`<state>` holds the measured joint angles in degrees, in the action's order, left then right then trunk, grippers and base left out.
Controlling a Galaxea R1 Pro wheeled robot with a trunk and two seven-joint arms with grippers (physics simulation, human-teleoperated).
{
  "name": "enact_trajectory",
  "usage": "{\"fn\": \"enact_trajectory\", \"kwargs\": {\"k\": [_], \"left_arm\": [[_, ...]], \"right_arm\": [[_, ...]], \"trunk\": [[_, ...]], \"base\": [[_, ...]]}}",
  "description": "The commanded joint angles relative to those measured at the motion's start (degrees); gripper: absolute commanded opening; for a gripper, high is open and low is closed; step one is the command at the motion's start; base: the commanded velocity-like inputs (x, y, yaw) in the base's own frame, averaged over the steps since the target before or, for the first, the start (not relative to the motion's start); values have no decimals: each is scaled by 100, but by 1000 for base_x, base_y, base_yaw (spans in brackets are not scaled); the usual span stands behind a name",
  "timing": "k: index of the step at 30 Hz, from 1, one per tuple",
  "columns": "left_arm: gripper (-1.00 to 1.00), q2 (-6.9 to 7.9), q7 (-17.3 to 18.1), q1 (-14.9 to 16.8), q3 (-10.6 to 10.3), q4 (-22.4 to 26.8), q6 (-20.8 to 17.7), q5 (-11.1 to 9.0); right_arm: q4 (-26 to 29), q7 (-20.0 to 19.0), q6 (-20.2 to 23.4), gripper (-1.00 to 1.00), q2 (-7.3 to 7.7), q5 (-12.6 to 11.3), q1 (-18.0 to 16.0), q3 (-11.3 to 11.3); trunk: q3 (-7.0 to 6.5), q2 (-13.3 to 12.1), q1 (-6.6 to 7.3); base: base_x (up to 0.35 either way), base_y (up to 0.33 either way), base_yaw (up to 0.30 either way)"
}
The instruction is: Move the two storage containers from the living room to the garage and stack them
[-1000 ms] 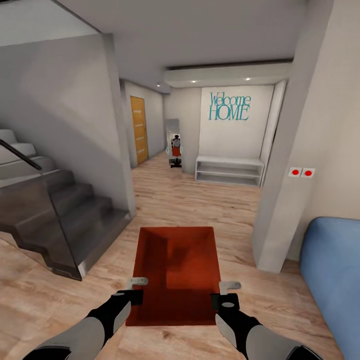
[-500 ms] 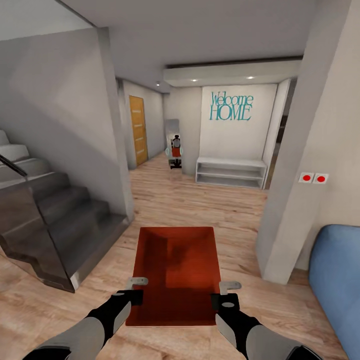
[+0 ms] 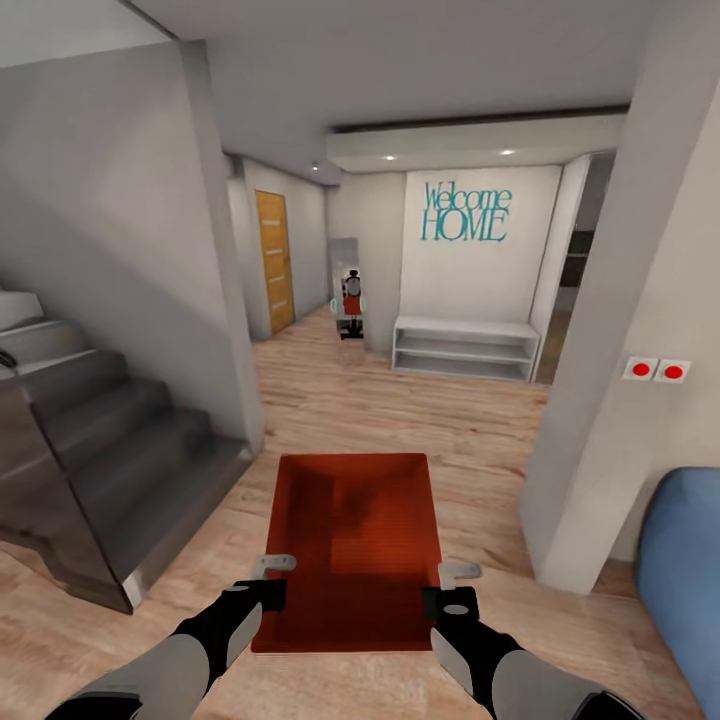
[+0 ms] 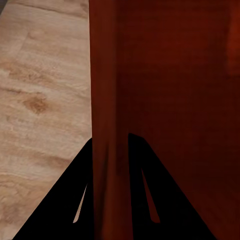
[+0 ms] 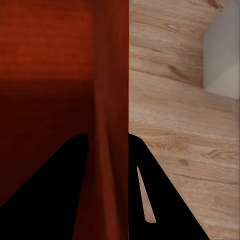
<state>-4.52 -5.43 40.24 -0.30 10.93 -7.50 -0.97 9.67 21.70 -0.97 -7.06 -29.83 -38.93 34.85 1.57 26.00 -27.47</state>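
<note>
Carrying is the step in hand, judging by the scene: one orange-red storage container hangs in front of the trunk, clear of the light wood-plank floor, held level between the two arms.

Going from the left: a dark staircase with a glass side panel stands close on that side, its lowest corner jutting toward the path, so the base should keep well off it. The left gripper is clamped on the container's left wall; the left wrist view shows that wall pinched between the two dark fingers, one inside the bin and one outside. The right gripper is closed the same way on the right wall, fingers astride it. Both grips sit near the end of the bin closest to the robot, so the far end overhangs; I judge that steady, slow driving matters most, since a jolt could pivot the bin in these thin pinches.

Ahead, the hall runs past a wooden door toward a white shelf under the "Welcome HOME" lettering. On the right a white wall corner and the blue sofa narrow the passage, so keep to the middle.
</note>
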Motion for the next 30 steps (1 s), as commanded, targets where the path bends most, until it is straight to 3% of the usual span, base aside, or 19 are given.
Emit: {"fn": "enact_trajectory", "kwargs": {"k": [1, 23, 30], "left_arm": [[-100, 83, -56, 8, 285, 23, -41, 97], [-100, 83, -54, 7, 285, 23, -41, 97], [-100, 91, -54, 7, 286, 23, -40, 97]], "right_arm": [[-18, 53, -22, -100, 30, -23, -3, -84], [-18, 53, -26, -100, 21, -29, -7, -84], [-18, 53, -26, -100, 28, -30, -5, -84]], "trunk": [[12, 12, -6], [12, 12, -6], [12, 12, -6]], "base": [[321, 0, 0], [321, 0, -3], [322, 0, -204]]}}
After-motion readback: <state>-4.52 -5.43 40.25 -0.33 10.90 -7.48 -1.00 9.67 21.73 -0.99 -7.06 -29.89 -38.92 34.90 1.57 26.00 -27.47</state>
